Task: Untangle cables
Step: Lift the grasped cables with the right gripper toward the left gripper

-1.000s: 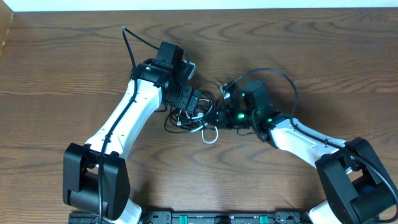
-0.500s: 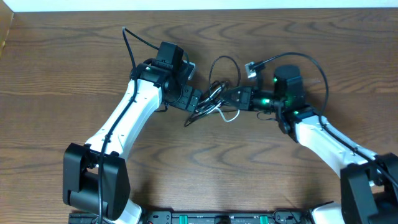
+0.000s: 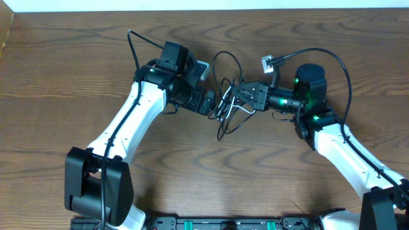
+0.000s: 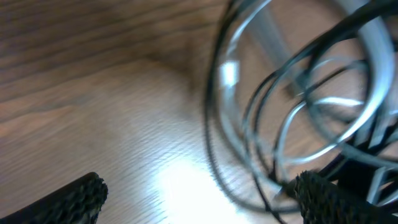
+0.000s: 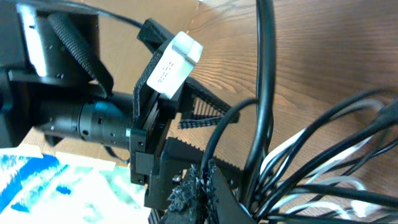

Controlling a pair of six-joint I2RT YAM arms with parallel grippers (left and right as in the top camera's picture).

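Ana: Rightward and a little toward the far side goes the right hand (image 3: 236, 96) compared with half a second ago. The cables (image 3: 225, 105) have been drawn along with it, so the knot sits farther right on the bench (image 3: 77, 64).

Ben: How does the bundle lie?

Ana: Its long axis runs from the far side to the near side, between the two hands. One black loop (image 3: 215, 64) stands out toward the far side, and another black strand (image 3: 221, 133) trails toward the near side. The small pale block just far of the right hand is its wrist camera.

Ben: And the grips?

Ana: Right hand is clamped on the cables. In its wrist view the fingers (image 5: 199, 193) sit together, with black and white strands fanning out from them. Left hand (image 3: 213, 105) is spread wide. Its fingers (image 4: 74, 198) stand at opposite lower corners of the wrist view, with bare wood between them. The white cable (image 4: 375, 87) and black strands show blurred beside the right-side finger. Whether they touch it I cannot tell.

Ben: Room to work?

Ana: Knot lies in the far half of the bench, with the far edge fairly near behind the black loop. Broad bare wood opens on the near side between the two arms, and more at far left and far right.
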